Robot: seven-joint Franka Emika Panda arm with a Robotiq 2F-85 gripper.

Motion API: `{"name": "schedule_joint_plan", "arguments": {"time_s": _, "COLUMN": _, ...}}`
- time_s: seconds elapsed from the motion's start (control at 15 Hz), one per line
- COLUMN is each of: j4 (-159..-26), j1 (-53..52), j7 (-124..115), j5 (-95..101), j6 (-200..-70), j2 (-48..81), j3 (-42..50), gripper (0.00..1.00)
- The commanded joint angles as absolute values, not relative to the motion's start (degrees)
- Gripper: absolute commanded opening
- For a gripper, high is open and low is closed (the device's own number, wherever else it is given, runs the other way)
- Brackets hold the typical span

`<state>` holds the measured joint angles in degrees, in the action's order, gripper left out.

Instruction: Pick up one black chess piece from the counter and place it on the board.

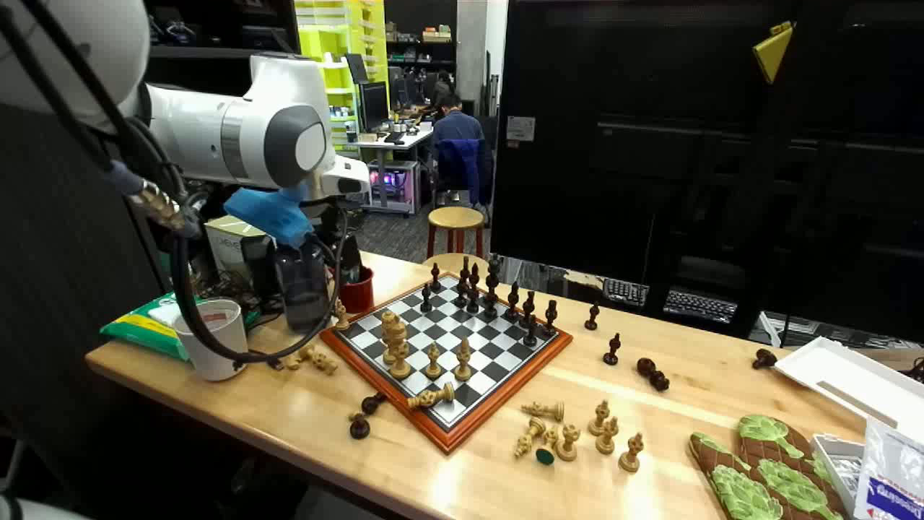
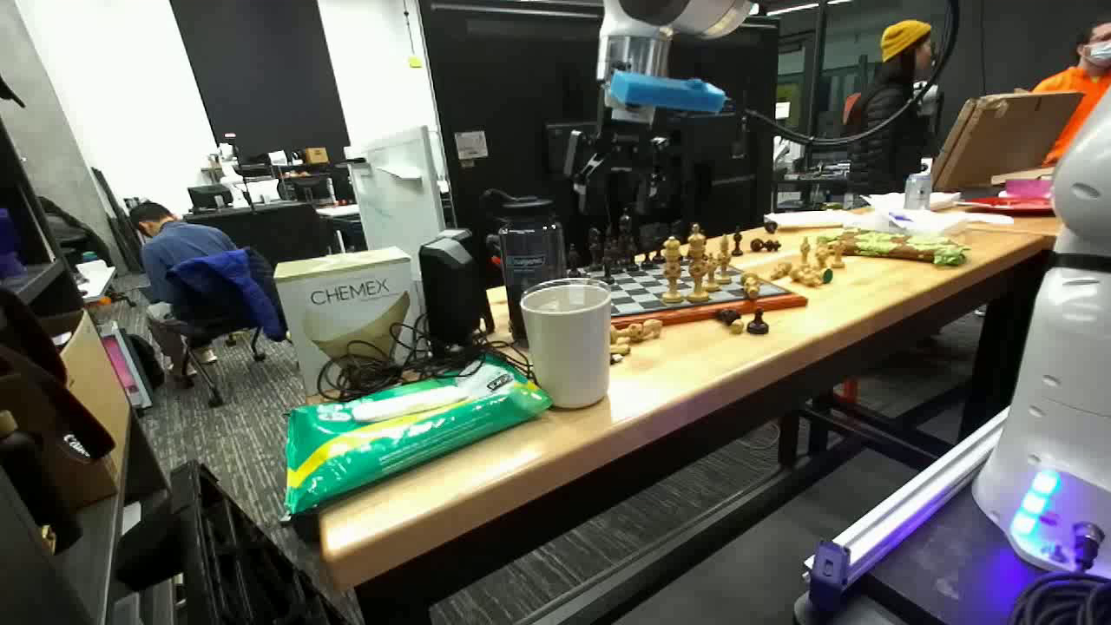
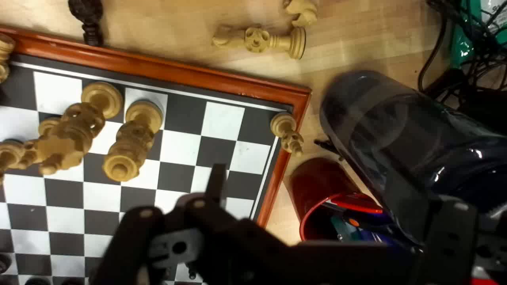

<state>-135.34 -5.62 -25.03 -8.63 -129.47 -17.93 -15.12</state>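
Observation:
Several black chess pieces lie or stand on the counter. Two are by the board's near side, one black chess piece showing also in an exterior view; a dark piece shows in the wrist view. Others, such as a standing black piece, are beyond the board's right side. The board holds dark and pale pieces; its frame shows in the wrist view. My gripper is above the board's far-left part, fingers apart. In the wrist view the gripper is open and empty.
A dark bottle and a red cup with items inside stand beside the board, under the gripper's right side. A white mug, green packet and Chemex box stand at the counter's end. Pale pieces lie right of the board.

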Motion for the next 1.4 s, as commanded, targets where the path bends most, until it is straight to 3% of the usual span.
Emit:
{"name": "schedule_joint_plan", "arguments": {"time_s": 0.0, "j4": -135.23, "j1": -6.35, "j7": -25.23, "j5": -8.32, "j6": -129.36, "j2": -17.88, "j3": -14.41, "gripper": 1.0}}
{"name": "schedule_joint_plan", "arguments": {"time_s": 0.8, "j4": -135.2, "j1": -6.35, "j7": -25.23, "j5": -8.32, "j6": -129.36, "j2": -17.88, "j3": -14.41, "gripper": 1.0}}
{"name": "schedule_joint_plan", "arguments": {"time_s": 1.33, "j4": -128.24, "j1": -3.15, "j7": -23.54, "j5": -3.28, "j6": -123.31, "j2": -16.03, "j3": -10.12, "gripper": 1.0}}
